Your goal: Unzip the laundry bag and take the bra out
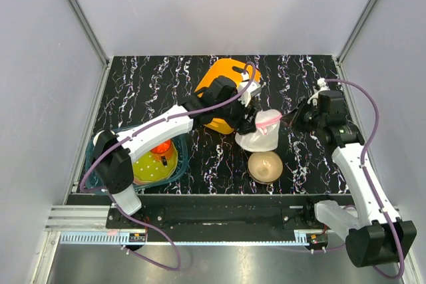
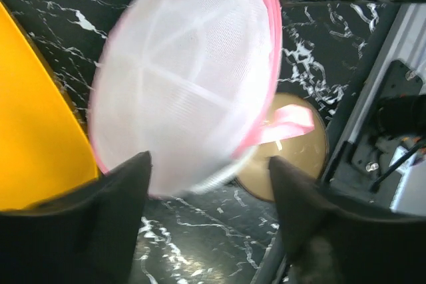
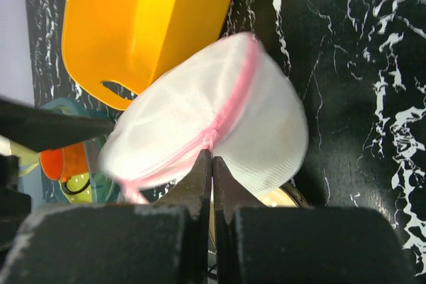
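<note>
From above, nearest me are the two arms bolted at the near edge of the table [image 1: 146, 84]. The left arm reaches diagonally over a teal bin [image 1: 174, 172] toward the middle. The right arm runs up the right side and bends inward. Between their tips sits the laundry bag [image 1: 261, 134], a white mesh dome with pink trim. The left tool [image 1: 247, 123] is at its left edge and the right tool [image 1: 291, 119] at its right. An orange basket [image 1: 223, 88] lies just behind the bag, and a tan bowl [image 1: 265, 165] sits just in front of it.

On the left wrist camera, the left tool [image 2: 210, 161] is released, with its two dark fingers [image 2: 113, 224] standing wide apart. The laundry bag [image 2: 180, 78] fills the view just past them, blurred, its lower edge level with the fingertips. I cannot tell whether they touch it. A pink tab [image 2: 286, 124] hangs off the trim over the bowl [image 2: 303, 161], and the basket [image 2: 33, 131] is on the left.

On the right wrist camera, the right tool [image 3: 212, 154] is clenched, with its jaws pressed together on the pink trim of the laundry bag [image 3: 266, 124]. The bag is tilted, with the basket [image 3: 146, 18] beyond it and a sliver of the bowl [image 3: 285, 197] beneath. The mesh does not let me see what is inside.
</note>
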{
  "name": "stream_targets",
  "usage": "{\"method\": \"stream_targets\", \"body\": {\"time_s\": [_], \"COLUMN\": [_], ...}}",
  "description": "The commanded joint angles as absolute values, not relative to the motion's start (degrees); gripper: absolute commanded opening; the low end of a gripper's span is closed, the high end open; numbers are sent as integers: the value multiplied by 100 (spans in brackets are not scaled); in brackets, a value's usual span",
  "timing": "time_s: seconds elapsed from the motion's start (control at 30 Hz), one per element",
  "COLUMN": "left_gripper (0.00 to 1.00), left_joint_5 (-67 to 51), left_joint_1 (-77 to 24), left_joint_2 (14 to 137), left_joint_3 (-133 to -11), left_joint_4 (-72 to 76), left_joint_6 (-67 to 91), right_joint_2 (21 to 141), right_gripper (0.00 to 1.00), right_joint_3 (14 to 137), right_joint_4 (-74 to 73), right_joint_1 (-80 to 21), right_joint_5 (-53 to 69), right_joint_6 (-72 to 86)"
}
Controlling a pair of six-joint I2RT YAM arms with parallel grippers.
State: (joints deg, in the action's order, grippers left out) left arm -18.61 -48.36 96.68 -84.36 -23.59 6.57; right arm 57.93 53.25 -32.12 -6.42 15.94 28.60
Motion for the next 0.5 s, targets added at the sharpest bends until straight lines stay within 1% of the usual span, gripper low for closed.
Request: {"method": "stream_targets", "body": {"time_s": [0.0,0.07,0.23,0.33,0.4,0.43,0.47], "left_gripper": [91,99,99,99,98,98,97], "left_joint_5": [-2014,-1925,-2030,-1750,-1609,-1600,-1600], "left_joint_1": [-4799,-4781,-4878,-5027,-5106,-5133,-5142], "left_joint_2": [9783,9669,9782,9984,10002,9985,9941], "left_joint_3": [-8956,-9000,-9386,-9492,-9405,-9135,-8940], "left_joint_4": [-2355,-2294,-2250,-2189,-1856,-1637,-1087], "left_joint_6": [440,422,580,475,361,291,220], "right_joint_2": [5502,5432,5414,5458,5484,5484,5484], "right_gripper": [0,0,0,0,0,0,0], "right_joint_3": [5827,5854,5810,5827,5845,5853,5871], "right_joint_4": [-3489,-3489,-3419,-3366,-3340,-3340,-3340], "right_joint_1": [-606,-606,-598,-606,-598,-606,-598], "right_joint_5": [1494,1599,1766,1880,1942,1986,2004], "right_joint_6": [2672,2716,2760,2777,2786,2786,2795]}}
